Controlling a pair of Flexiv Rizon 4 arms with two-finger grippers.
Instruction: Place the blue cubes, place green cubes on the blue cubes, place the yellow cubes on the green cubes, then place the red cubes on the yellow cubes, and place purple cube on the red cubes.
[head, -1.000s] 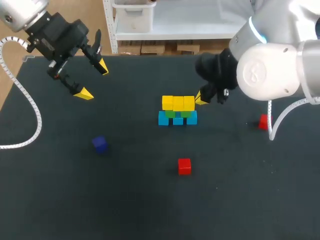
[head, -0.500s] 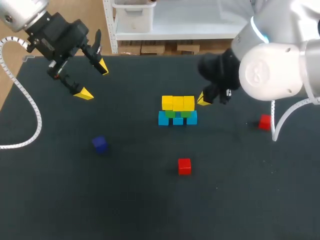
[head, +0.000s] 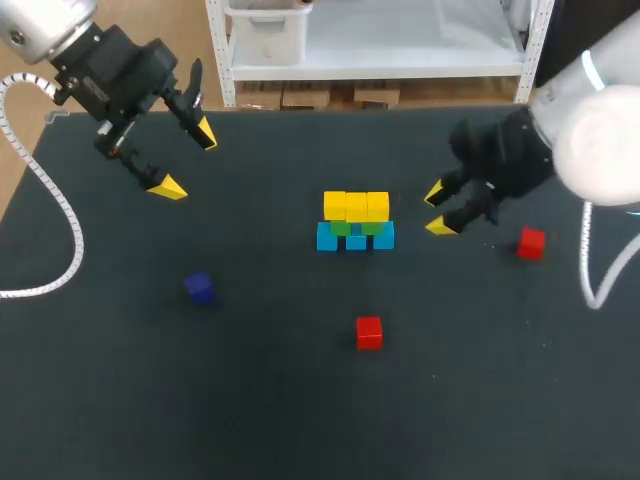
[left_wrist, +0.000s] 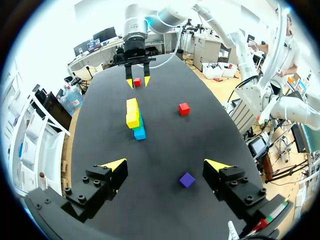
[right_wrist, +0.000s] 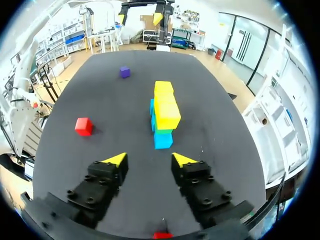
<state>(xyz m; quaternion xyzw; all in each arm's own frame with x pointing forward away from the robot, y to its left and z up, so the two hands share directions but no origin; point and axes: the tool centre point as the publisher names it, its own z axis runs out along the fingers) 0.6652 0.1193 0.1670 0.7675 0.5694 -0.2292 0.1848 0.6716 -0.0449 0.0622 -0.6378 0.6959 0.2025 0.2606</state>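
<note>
The nearer red cube (head: 531, 243), lying close to the spread, empty right gripper (head: 437, 210), is judged light, rigid and smooth, and is best pinched across two flat opposite faces. The other red cube (head: 369, 332) is seen in front of the yellow-topped stack (head: 356, 207), and the left gripper (head: 187, 160) is likewise held spread and empty.

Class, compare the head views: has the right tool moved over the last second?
Yes. The right tool has pulled away from the stack of cubes, which it was close beside, and now sits nearer the red cube on that arm's side.
</note>
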